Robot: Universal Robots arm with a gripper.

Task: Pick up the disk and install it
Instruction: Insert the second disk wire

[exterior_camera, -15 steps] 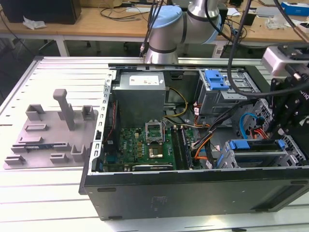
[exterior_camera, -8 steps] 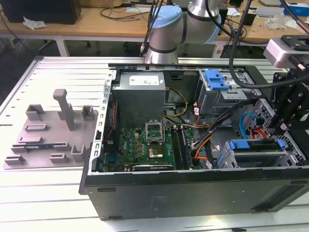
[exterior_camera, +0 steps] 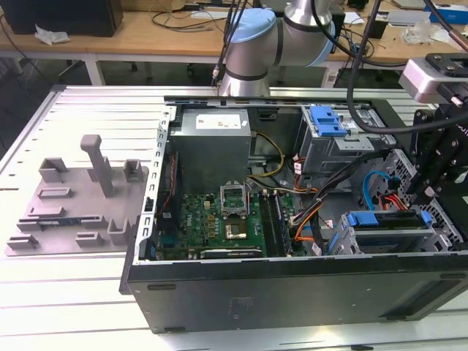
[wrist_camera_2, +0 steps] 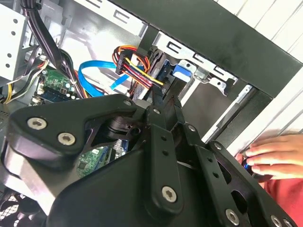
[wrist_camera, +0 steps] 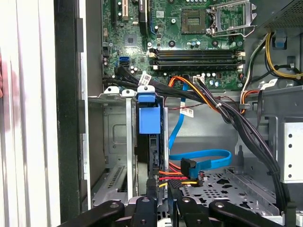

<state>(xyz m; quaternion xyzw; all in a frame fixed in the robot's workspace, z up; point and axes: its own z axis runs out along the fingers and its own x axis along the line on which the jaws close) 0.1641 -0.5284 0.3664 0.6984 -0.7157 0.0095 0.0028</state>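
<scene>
Honestly, gripper (wrist_camera: pixel 161 201): part open by the disk (wrist_camera: pixel 152 156) edge.
Risk: cables (wrist_camera: pixel 182 172) just beside could snag.

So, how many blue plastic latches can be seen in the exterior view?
2. One blue latch tops the far drive cage; the other tops the near cage beside the case wall. Others may be hidden.

Slatted metal table (exterior_camera: pixel 80 307) bears grey tray (exterior_camera: pixel 77 205), open computer case (exterior_camera: pixel 292 292).

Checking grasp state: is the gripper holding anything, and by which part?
Cannot be told. The gripper sits at the rear end of the disk, which stands on edge in the drive bay; finger contact is unclear.
</scene>
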